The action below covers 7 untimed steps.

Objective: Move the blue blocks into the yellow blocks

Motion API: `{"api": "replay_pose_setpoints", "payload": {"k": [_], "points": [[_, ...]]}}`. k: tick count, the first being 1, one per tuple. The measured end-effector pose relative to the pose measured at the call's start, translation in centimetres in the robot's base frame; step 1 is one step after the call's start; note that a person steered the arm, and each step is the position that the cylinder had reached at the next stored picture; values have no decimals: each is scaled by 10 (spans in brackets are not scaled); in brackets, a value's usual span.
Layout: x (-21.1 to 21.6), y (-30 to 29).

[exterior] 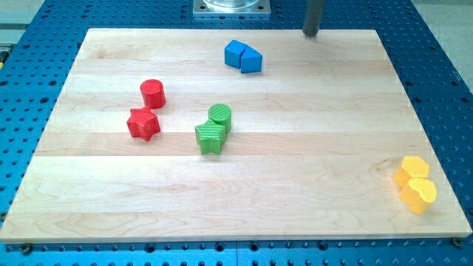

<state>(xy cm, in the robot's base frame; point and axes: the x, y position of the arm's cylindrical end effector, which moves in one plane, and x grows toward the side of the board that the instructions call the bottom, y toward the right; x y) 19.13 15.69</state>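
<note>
Two blue blocks sit touching near the view's top centre: a blue block [235, 52] on the left and a blue wedge-like block [251, 60] on the right. Two yellow blocks sit touching at the view's bottom right: a yellow hexagon-like block [411, 171] and a yellow heart-shaped block [419, 195] below it. My tip [311, 34] is at the board's top edge, to the right of the blue blocks and apart from them, far from the yellow blocks.
A red cylinder [153, 93] and a red star [143, 123] sit at the view's left centre. A green cylinder [220, 117] and a green star [210, 137] touch near the middle. The wooden board [295, 162] lies on a blue perforated table.
</note>
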Motion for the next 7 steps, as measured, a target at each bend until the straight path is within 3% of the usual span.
{"api": "replay_pose_setpoints", "payload": {"k": [2,5,7], "points": [[1,-22],[3,-183],[71,-184]]}}
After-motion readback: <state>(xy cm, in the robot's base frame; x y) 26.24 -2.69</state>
